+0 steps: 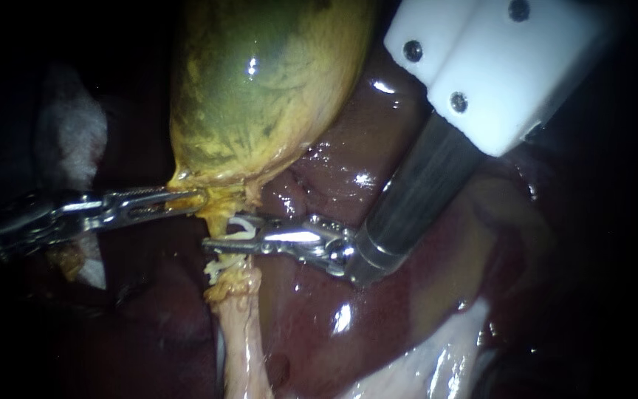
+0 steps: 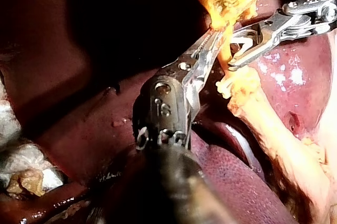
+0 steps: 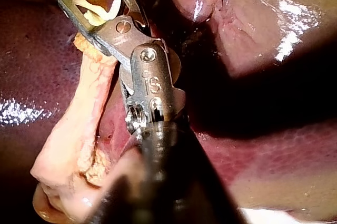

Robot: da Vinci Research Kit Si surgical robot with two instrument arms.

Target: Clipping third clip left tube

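The yellow-green gallbladder [image 1: 260, 89] hangs over the dark liver [image 1: 319, 310]. From its neck a pale tube [image 1: 239, 325] runs downward. My left instrument [image 1: 186, 199] comes in from the left, its jaws shut on the gallbladder's neck, as the left wrist view [image 2: 213, 39] also shows. My right instrument [image 1: 219, 230] reaches in from the upper right. Its jaws straddle the tube just below the neck and hold a white clip [image 1: 241, 224] between them, seen in both wrist views [image 2: 243, 42] [image 3: 97, 16]. A white clip [image 1: 219, 267] sits on the tube just below the jaws.
White gauze [image 1: 75, 133] lies at the left behind my left instrument. The white housing [image 1: 496, 66] of my right instrument fills the upper right. Pale fatty tissue [image 1: 437, 362] lies over the liver at the lower right.
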